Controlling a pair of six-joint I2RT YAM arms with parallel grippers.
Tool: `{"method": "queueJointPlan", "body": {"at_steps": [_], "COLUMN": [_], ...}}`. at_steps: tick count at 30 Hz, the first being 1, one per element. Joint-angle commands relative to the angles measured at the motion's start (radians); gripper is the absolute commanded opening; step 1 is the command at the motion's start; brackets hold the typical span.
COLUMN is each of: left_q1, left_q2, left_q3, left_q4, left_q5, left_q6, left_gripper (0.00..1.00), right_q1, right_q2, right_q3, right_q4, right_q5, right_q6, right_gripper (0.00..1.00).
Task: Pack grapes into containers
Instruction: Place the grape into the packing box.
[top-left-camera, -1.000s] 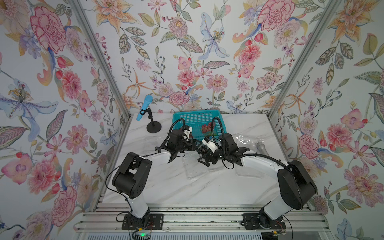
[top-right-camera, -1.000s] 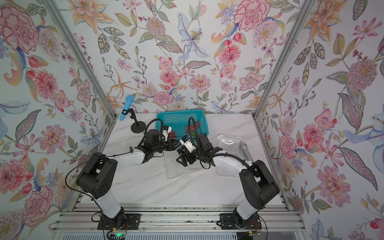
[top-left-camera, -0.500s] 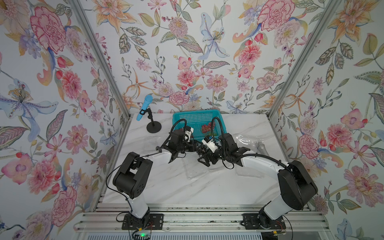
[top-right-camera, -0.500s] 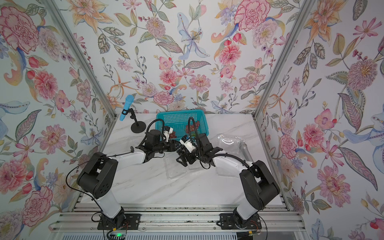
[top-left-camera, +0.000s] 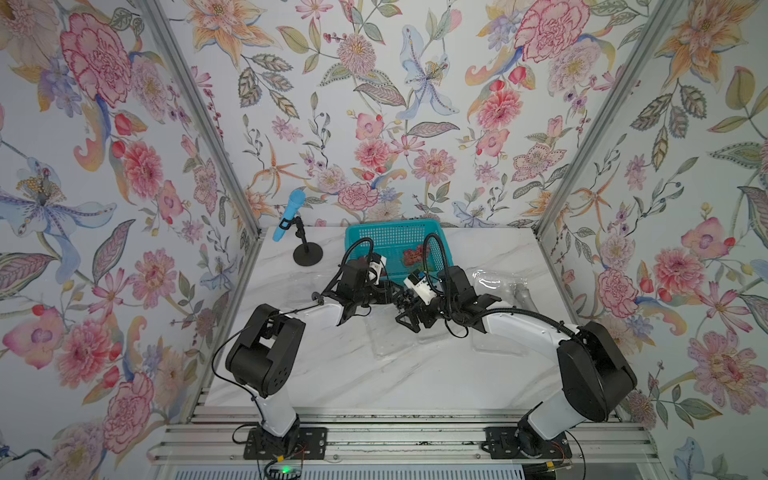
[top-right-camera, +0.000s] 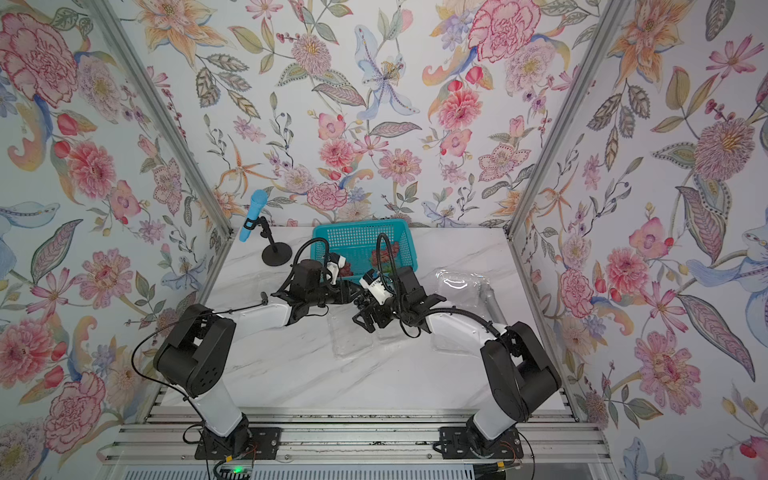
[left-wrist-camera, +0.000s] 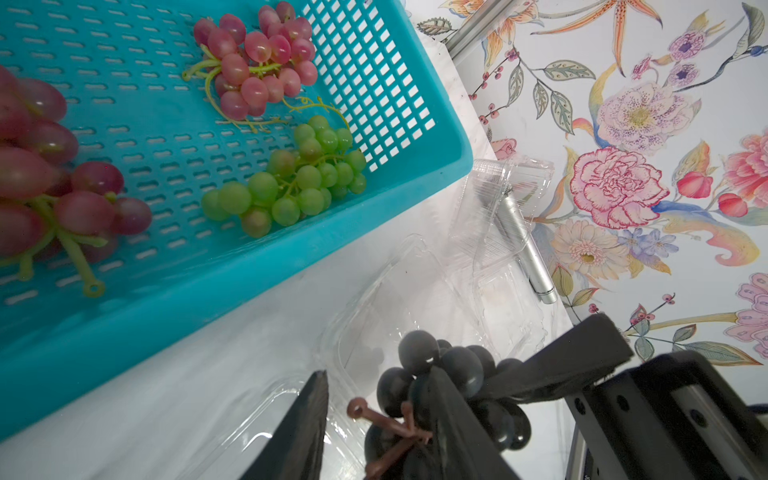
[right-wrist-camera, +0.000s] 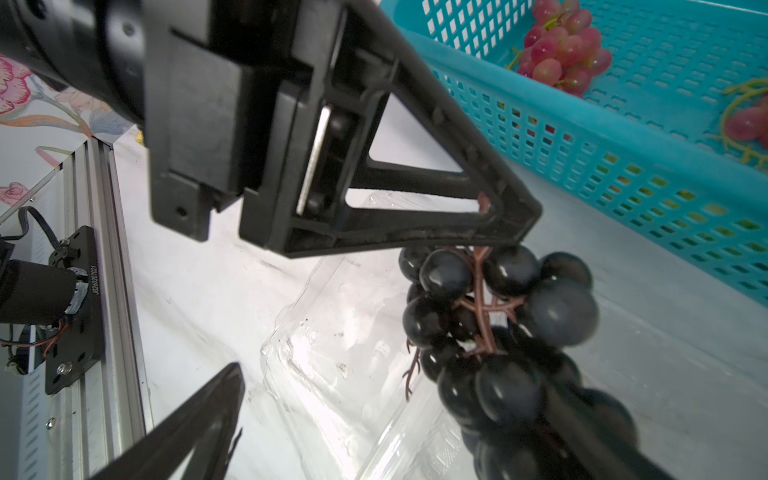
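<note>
Very little has changed. The left gripper has drawn its jaws slightly closer together around the stem of the dark bunch, which it does not hold yet, above a clear container. Any other movement over the last second is too small to make out in both top views.

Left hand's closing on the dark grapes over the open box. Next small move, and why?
Probably go on closing the left hand on the stem: the dark grapes are above the open clear box, not yet gripped. The right hand is wide open, holding nothing.
</note>
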Motion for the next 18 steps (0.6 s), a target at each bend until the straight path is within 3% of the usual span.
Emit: {"method": "queueJointPlan", "body": {"at_steps": [1, 14, 18], "left_q1": [-0.006, -0.007, -0.006], "left_q2": [0.019, 0.031, 0.030], "left_q3": [0.020, 0.008, 0.008], "left_q4": [0.041, 0.080, 0.073], "left_q5": [0.031, 0.059, 0.062], "left_q6": [-0.025, -0.062, -0.058], "left_gripper": [0.42, 0.36, 0.31], "right_q1": [0.007, 0.008, 0.007], "right_q2": [-0.032, -0.028, -0.028], "right_q3": [0.004, 0.002, 0.004], "right_q4": [0.011, 0.009, 0.010], "right_q5": [-0.001, 0.010, 0.016], "right_q6": [-0.026, -0.029, -0.029], "right_gripper": [1.00, 1.00, 1.00]}}
